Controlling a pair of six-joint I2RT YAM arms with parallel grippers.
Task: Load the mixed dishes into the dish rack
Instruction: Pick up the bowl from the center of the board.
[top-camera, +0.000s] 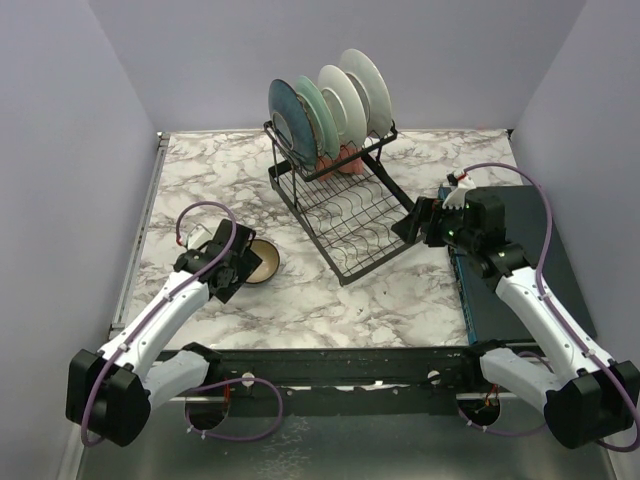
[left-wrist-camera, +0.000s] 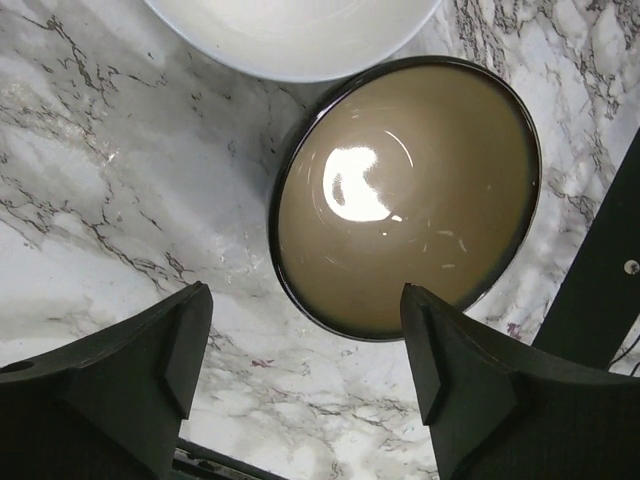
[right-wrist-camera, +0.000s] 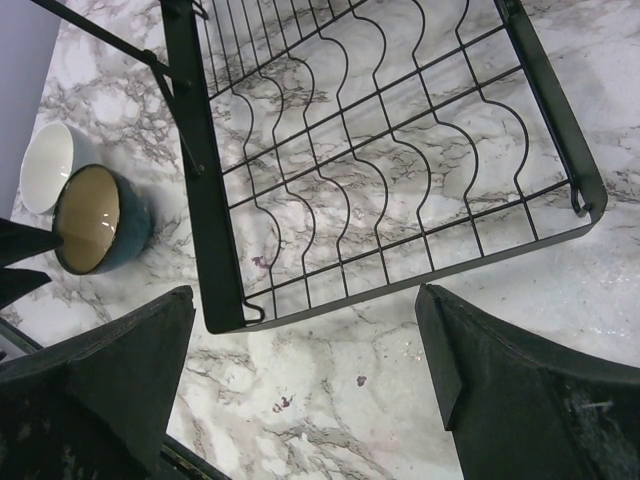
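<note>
Up on the dish rack (top-camera: 345, 215), four plates stand on edge in the upper basket: a blue plate (top-camera: 290, 112), a green plate (top-camera: 315, 108) and two white plates (top-camera: 345, 95), with pink mugs (top-camera: 340, 160) mostly hidden under them. We see nothing in the rack's wide lower tray. Left of the rack, on the marble table (top-camera: 300, 310), a dark bowl (left-wrist-camera: 405, 195) with a tan inside sits upright, just beside a white bowl (left-wrist-camera: 290, 35). Our left gripper (left-wrist-camera: 303, 310) hangs over the dark bowl's near rim with its jaws wide, one finger on each side, and holds nothing. Our right gripper (right-wrist-camera: 305, 300) hovers at the rack's front right corner, jaws spread wide and empty, pointing at the lower tray. Right of the rack lies a dark flat slab (top-camera: 520, 290), under the right arm.
</note>
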